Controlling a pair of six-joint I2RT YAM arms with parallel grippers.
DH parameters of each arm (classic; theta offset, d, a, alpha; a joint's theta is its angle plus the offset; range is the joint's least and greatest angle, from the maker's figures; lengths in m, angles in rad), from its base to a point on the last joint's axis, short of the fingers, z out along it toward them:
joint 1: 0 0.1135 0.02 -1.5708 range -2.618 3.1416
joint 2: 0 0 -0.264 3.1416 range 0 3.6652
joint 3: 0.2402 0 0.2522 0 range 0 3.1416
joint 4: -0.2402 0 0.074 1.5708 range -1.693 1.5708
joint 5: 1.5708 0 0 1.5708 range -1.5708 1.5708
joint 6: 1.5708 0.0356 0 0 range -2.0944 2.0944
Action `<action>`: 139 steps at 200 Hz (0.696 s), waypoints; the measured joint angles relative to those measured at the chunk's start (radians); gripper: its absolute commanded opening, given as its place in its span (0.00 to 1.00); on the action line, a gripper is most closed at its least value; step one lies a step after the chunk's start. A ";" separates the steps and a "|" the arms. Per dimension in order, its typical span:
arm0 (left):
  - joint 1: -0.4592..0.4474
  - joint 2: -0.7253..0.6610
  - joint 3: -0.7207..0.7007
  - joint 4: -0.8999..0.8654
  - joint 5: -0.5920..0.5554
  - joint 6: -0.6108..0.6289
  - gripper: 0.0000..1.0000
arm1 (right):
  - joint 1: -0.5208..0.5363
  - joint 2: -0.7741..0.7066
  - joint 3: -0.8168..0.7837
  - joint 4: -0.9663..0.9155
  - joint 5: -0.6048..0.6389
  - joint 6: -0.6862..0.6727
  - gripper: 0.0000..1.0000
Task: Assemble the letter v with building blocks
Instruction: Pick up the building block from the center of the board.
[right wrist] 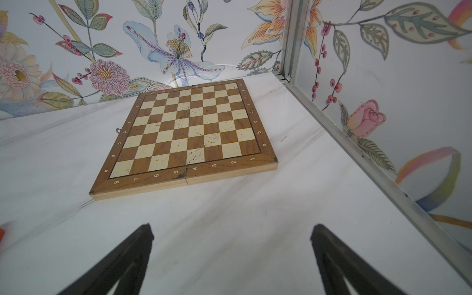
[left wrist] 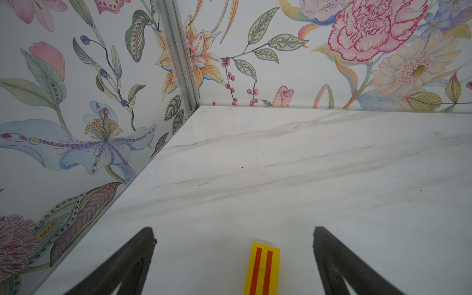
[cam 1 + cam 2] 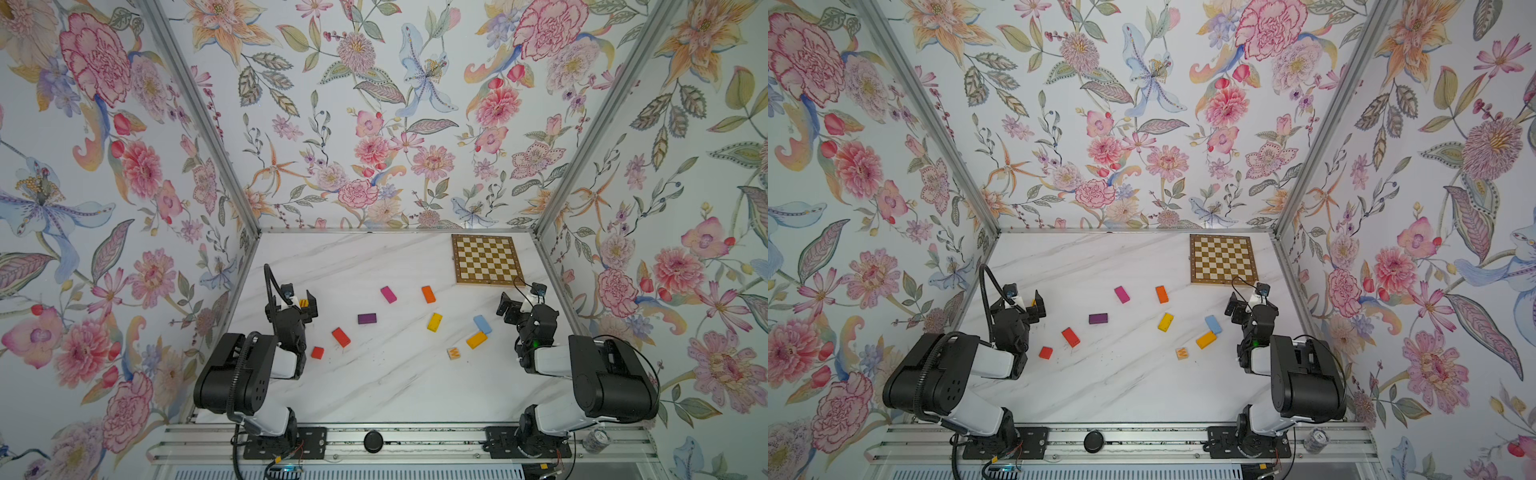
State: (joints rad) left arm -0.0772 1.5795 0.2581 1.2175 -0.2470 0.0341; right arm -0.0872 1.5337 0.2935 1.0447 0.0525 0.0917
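My left gripper (image 2: 233, 236) stands with its jaws wide apart. Between them, touching neither, a yellow block with two red stripes (image 2: 261, 270) lies on the marble table (image 2: 281, 166), low in the left wrist view. My right gripper (image 1: 231, 233) is spread just as wide over bare table, gripping nothing. The chessboard (image 1: 184, 135) lies flat in the middle of the right wrist view.

In both top views the building blocks (image 3: 1098, 318) lie loose and flat across the middle of the table, scattered in a rough arc between my two arms. From the left of the frame come a red cube (image 3: 317, 352), a red block (image 3: 341, 337), a purple block (image 3: 367, 318), a magenta block (image 3: 388, 294), an orange block (image 3: 428, 294) and a plain yellow block (image 3: 434, 322), each apart from the next. Further right, a light blue block (image 3: 482, 324) and an amber block (image 3: 476, 340) sit end by end at an angle — whether they touch I cannot tell — with the W cube (image 3: 454, 353) near them, lower left.
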 measured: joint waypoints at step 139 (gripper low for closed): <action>0.000 0.000 0.000 0.000 -0.004 0.003 0.93 | 0.000 0.000 0.000 0.000 0.000 0.000 0.99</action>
State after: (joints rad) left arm -0.0776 1.5795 0.2581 1.2175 -0.2508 0.0376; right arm -0.0872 1.5337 0.2935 1.0447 0.0525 0.0917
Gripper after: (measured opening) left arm 0.935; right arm 0.986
